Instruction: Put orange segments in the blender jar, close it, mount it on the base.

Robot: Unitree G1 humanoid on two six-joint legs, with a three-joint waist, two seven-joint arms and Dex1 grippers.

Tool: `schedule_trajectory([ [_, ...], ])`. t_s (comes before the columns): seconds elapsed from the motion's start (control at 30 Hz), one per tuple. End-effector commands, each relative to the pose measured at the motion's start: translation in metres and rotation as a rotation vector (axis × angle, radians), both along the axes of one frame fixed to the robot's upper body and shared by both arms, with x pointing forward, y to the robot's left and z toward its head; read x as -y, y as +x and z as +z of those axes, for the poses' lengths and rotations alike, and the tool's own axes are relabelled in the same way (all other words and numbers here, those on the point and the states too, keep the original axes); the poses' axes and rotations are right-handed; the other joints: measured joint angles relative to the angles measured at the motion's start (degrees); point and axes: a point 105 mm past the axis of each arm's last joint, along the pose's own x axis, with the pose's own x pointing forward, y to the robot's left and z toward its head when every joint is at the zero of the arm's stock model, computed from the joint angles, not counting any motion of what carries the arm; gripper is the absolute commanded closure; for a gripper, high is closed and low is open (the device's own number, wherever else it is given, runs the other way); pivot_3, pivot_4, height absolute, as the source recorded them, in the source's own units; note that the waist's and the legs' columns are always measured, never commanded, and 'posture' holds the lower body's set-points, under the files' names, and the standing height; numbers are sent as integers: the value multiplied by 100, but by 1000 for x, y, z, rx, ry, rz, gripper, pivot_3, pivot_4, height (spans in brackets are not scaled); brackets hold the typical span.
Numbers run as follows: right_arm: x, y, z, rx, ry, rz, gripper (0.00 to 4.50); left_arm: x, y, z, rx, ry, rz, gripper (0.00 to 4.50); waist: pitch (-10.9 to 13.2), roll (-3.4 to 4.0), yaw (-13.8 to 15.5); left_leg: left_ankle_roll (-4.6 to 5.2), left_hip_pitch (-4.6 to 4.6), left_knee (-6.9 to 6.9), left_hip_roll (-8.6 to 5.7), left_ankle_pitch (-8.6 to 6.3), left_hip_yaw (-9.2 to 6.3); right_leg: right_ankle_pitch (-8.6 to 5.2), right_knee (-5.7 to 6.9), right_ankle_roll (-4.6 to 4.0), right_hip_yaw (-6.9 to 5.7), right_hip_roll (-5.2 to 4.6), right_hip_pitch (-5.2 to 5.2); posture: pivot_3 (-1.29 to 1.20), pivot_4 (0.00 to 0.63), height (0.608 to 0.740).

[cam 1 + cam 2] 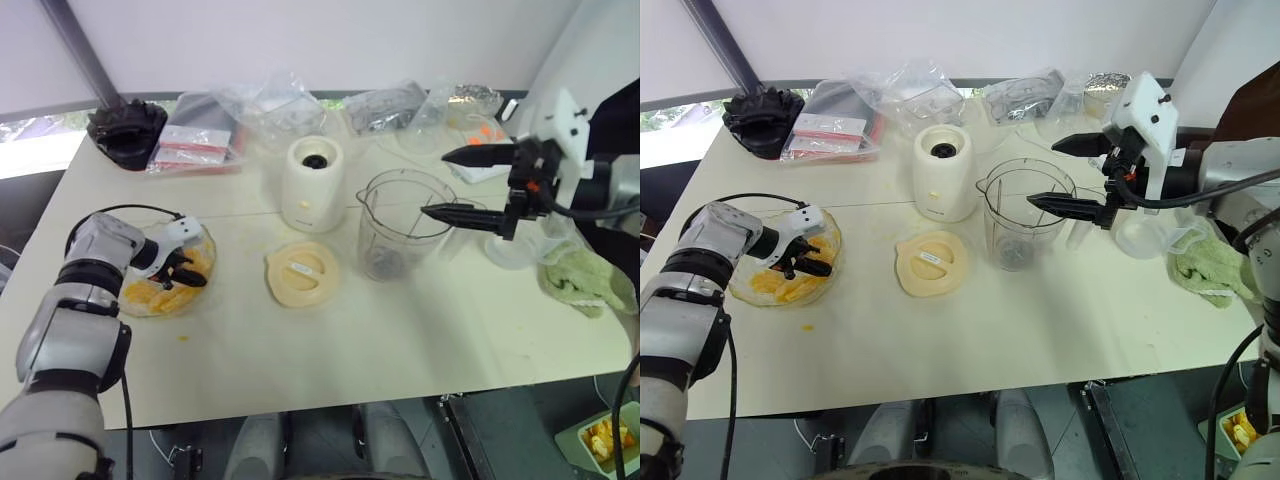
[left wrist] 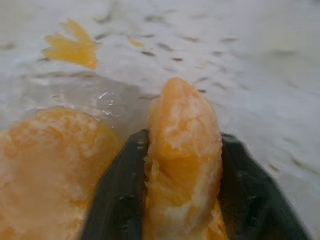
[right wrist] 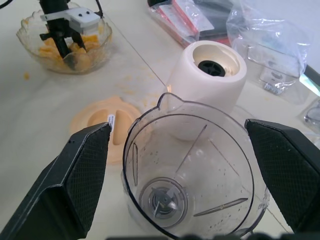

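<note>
Several orange segments (image 1: 150, 298) lie in a shallow clear bowl (image 1: 207, 255) at the table's left. My left gripper (image 1: 185, 272) reaches down into that bowl and is shut on one orange segment (image 2: 182, 150), which sits between its black fingers (image 2: 120, 200). The clear blender jar (image 1: 385, 245) stands upright and uncovered at the middle, its dark blade (image 3: 162, 202) bare and no fruit inside. My right gripper (image 1: 436, 183) hovers open at the jar's rim, one finger on each side, apart from it. The cream base (image 1: 312, 183) stands just left of and behind the jar.
A flat cream lid (image 1: 302, 272) lies between bowl and jar. Plastic bags (image 1: 270, 105) and a black object (image 1: 125, 130) line the back edge. A green cloth (image 1: 580, 280) and a small clear cup (image 1: 515, 250) sit at right. An orange scrap (image 1: 182, 338) lies near the bowl.
</note>
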Motion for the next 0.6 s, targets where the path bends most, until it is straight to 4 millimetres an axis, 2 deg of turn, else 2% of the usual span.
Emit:
schedule_trajectory([
  [0.03,-1,-1,12,60,-5,8,0,-11,1,6,35,13,37,3892,0,0,-1,0,1,0,0,0,0,0,0,0,0,0,0,0,150,740],
  [0.27,-1,0,12,62,-6,11,0,-13,3,8,56,8,58,3892,0,0,-2,0,3,0,0,0,0,0,3,0,0,1,0,0,150,740],
  [0.4,-1,1,12,65,-9,10,0,-14,7,18,89,-42,98,3892,0,0,-2,0,3,0,0,0,0,0,4,0,0,2,0,0,150,740],
  [0.6,1,1,11,68,-14,4,0,-15,21,71,244,-285,222,3892,3,-5,-8,0,2,0,1,0,-3,1,4,1,-3,2,0,0,150,740],
])
